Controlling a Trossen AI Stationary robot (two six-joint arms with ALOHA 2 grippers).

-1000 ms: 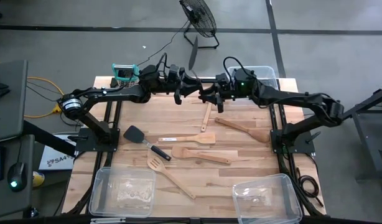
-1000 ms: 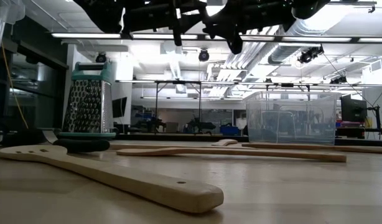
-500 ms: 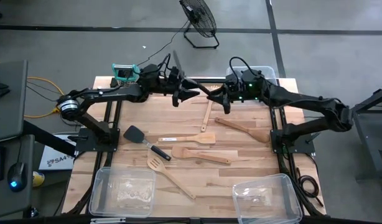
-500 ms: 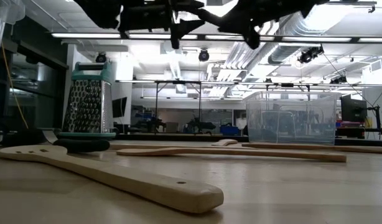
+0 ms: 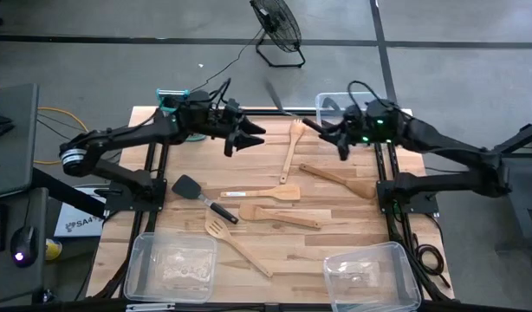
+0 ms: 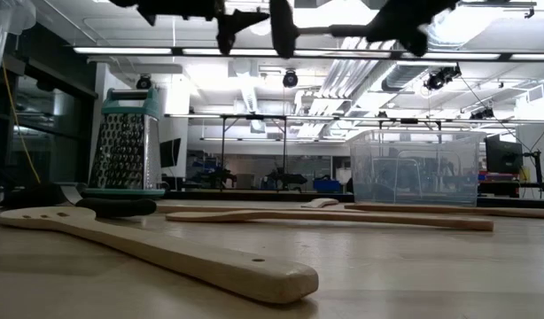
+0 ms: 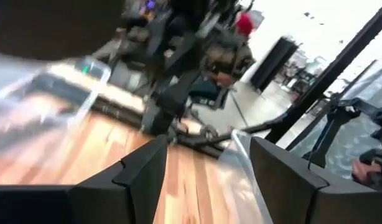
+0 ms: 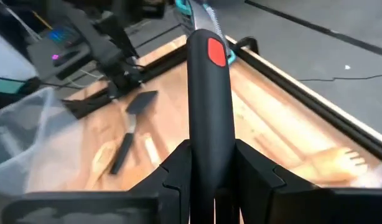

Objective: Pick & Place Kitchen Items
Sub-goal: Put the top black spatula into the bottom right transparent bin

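Arms parted; black-handled tool [image 8: 208,118] clamped in right gripper [image 8: 209,163].

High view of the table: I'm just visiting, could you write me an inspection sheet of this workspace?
Surface: wooden table, bare patches.
Job's things: wooden utensils and a black turner lying mid-table; black-handled tool lifted.
Clutter: grater; clear bins.
Pincers: left pincer open, empty, above the table; right pincer shut on the black-handled tool.
Cables: yellow cable on the floor.
Surroundings: fan.
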